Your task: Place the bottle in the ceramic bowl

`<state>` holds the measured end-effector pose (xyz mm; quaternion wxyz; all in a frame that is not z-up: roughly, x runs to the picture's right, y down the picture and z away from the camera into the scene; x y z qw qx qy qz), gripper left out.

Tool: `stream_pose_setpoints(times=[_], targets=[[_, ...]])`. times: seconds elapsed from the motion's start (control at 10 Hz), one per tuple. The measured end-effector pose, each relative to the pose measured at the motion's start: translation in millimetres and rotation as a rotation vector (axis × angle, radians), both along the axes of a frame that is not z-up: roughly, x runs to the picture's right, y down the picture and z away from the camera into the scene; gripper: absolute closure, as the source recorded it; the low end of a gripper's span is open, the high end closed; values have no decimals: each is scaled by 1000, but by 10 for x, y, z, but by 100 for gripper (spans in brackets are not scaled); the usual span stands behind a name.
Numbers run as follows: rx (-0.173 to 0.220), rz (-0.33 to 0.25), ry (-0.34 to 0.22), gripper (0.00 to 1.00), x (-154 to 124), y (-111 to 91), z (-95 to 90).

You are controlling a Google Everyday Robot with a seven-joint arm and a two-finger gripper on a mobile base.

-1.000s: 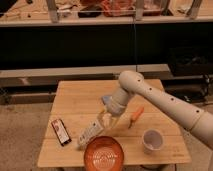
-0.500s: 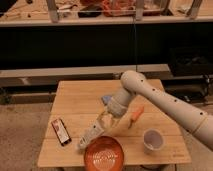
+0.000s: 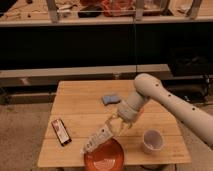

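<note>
The slim pale bottle (image 3: 96,139) hangs tilted, neck end down-left, over the left rim of the orange-red ceramic bowl (image 3: 104,158) at the table's front edge. My gripper (image 3: 116,125) is shut on the bottle's upper end, just above and behind the bowl. The white arm (image 3: 165,102) reaches in from the right.
A white cup (image 3: 152,140) stands right of the bowl. A flat dark packet with red (image 3: 61,131) lies at the left of the wooden table (image 3: 80,100). A small blue-grey object (image 3: 111,99) lies behind the gripper. Dark shelving stands behind the table.
The gripper and the bottle have moved toward the bowl; the bottle's low end now hangs closer to the bowl's rim.
</note>
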<state>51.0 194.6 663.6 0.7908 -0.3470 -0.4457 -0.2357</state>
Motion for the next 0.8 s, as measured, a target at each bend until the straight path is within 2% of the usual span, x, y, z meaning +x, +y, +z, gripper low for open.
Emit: stream_pose_setpoints(times=[0.2, 0.3, 0.4, 0.6, 0.8], targets=[[-5, 26, 4, 98, 193, 87, -68], [-12, 36, 9, 93, 252, 114, -62], [-29, 46, 15, 80, 322, 156, -44], [-54, 56, 13, 63, 357, 191, 11], [-94, 38, 3, 43, 309, 224, 91]])
